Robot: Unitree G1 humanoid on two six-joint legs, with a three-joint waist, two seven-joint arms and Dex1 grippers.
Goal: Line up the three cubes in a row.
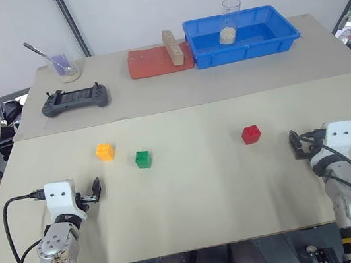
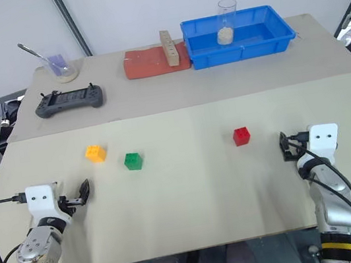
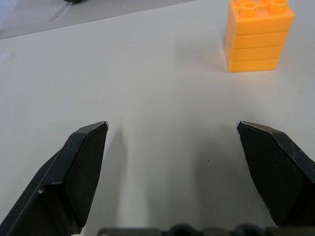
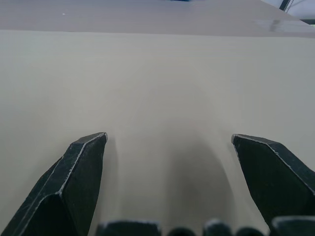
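Black fingers first, nearest of all: the left gripper [image 1: 96, 189] sits low over the beige table [image 1: 198, 188] at its near left, jaws spread wide, nothing between them, nothing touched. Its wrist view shows both fingertips [image 3: 88, 142] parted over bare tabletop with the orange-yellow cube [image 3: 258, 37] standing just ahead, off toward one finger's side. Over on the near right, the right gripper [image 1: 295, 142] matches it: jaws fully apart, empty, hovering at the table surface, with plain board ahead of its fingers [image 4: 83, 157].

Count the cubes: three, one of each colour, all resting on the table, all apart from each other. The orange-yellow one sits just beyond the left gripper. One green cube [image 1: 143, 158] lies just to its right and slightly nearer the robot. One red cube [image 1: 251, 134] stands well apart on the right, near the right gripper and a little beyond it. No tidy row here: two close together on the left, the red one off alone.

Farther back, on the rear board: one dark handheld controller [image 1: 75, 99], one glass with a spoon [image 1: 63, 64], one red mat [image 1: 151, 62] with one tall wooden block [image 1: 172, 47] upright on it, and one blue bin [image 1: 242, 44] holding one clear cup [image 1: 230, 21].
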